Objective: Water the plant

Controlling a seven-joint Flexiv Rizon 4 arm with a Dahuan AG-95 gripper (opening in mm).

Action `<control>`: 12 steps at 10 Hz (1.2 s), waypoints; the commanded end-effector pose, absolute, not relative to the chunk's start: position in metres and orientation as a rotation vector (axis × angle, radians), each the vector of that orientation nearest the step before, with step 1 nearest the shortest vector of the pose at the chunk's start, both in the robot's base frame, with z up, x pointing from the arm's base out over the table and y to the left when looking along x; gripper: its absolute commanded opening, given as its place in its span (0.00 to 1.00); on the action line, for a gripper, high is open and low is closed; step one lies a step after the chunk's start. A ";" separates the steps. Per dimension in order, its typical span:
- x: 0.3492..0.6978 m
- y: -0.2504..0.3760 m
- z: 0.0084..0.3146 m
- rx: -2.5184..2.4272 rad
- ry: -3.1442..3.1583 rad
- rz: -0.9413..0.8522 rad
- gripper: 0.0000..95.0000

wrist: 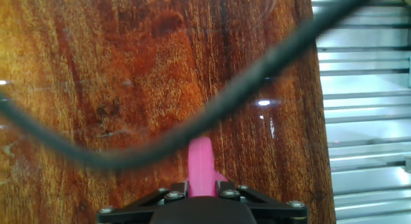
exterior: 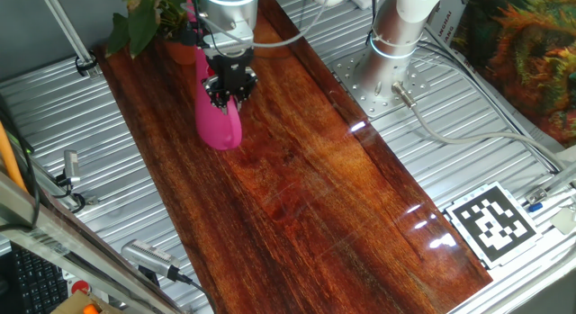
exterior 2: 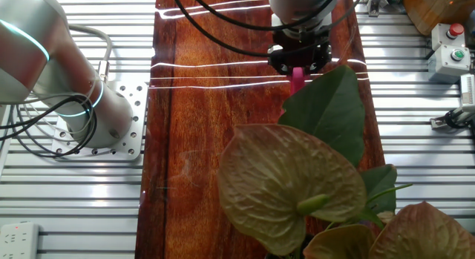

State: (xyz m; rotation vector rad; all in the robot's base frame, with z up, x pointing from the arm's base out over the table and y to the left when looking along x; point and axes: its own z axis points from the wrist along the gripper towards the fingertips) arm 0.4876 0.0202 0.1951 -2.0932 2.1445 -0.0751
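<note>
At the far end of the wooden counter (exterior: 297, 170) in one fixed view, the plant (exterior: 148, 15) stands partly out of frame, its top leaves cut off by the upper edge and its pot largely hidden behind the pink watering can (exterior: 219, 116) and the arm. In the other fixed view the plant (exterior 2: 297, 177) fills the lower foreground with broad pointed leaves, cut off at the bottom edge, and blocks most of the can, of which only a thin pink strip (exterior 2: 297, 81) shows. The hand view shows no leaves at all; a blurred dark cable (wrist: 192, 131) crosses it, and only a narrow pink piece of the can (wrist: 200, 166) rises between the gripper parts.

The arm comes straight down from above, wrist vertical, with the gripper (exterior: 231, 87) pinching the upper part of the watering can. The gripper (exterior 2: 298, 60) sits just beyond the nearest leaf tip in the other fixed view.

The can's long axis runs roughly upright, leaning a little, its rounded body low over the counter; whether it touches the wood cannot be told. It is just beside the plant, on the side toward the counter's middle. Which way its spout points is hard to make out.

A square black-and-white marker (exterior: 493, 222) lies on the ridged metal surface (exterior: 99, 143), well apart from the plant.
</note>
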 end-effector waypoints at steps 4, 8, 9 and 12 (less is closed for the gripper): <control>0.487 0.020 0.200 -2.103 2.154 -0.080 0.00; 0.487 0.020 0.200 -2.079 2.159 -0.058 0.00; 0.487 0.020 0.201 -2.087 2.145 -0.087 0.00; 0.487 0.020 0.201 -2.052 2.166 -0.069 0.00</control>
